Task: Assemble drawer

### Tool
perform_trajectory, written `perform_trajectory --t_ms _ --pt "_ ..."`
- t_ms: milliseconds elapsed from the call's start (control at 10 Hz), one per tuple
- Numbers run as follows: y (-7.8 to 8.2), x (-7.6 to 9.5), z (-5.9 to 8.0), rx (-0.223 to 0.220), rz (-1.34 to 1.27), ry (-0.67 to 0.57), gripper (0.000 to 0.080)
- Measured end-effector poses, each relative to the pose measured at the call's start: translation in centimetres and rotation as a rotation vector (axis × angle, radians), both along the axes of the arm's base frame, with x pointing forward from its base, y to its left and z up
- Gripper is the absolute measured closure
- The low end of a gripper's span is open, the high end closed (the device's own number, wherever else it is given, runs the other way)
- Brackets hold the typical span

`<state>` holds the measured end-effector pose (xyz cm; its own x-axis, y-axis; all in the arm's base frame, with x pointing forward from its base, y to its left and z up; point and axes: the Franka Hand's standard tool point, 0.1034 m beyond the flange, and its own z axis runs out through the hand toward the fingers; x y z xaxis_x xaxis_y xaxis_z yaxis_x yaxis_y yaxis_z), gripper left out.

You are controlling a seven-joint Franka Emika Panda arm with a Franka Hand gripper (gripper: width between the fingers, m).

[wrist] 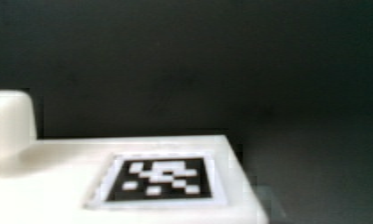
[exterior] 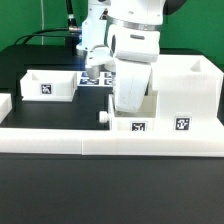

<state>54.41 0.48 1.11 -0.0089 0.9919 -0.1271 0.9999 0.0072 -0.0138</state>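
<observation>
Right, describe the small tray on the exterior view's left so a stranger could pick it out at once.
Start from the low white rail across the front of the black table. Behind its end on the exterior view's left stands a small open-top tray with one square tag on its near wall. It stands alone, whereas the other tray sits by the arm beside the tall housing.

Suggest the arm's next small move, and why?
Probably open the gripper to let go of the small white knobbed plastic tray, then lift away. It has hold of that tray, whose knob points away from the tall white open box housing alongside. The gripper is almost closed, so go slowly.
</observation>
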Motion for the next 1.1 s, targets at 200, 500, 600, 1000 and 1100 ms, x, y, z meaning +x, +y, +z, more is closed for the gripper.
perform_trajectory --t_ms 200,500,600,1000,1100 --pt "0.0 0.0 0.0 0.0 -0.001 0.001 0.0711" --pt "0.0 0.6 2.1 -0.018 -0.015 0.024 0.0337" --pt "-0.2 0.8 3.0 -0.024 -0.019 0.029 0.0337" --pt "-3.4 1.0 5.7 -0.038 0.071 0.052 0.0154" --pt "-5.1 0.8 5.6 -0.035 0.15 0.071 0.0151"
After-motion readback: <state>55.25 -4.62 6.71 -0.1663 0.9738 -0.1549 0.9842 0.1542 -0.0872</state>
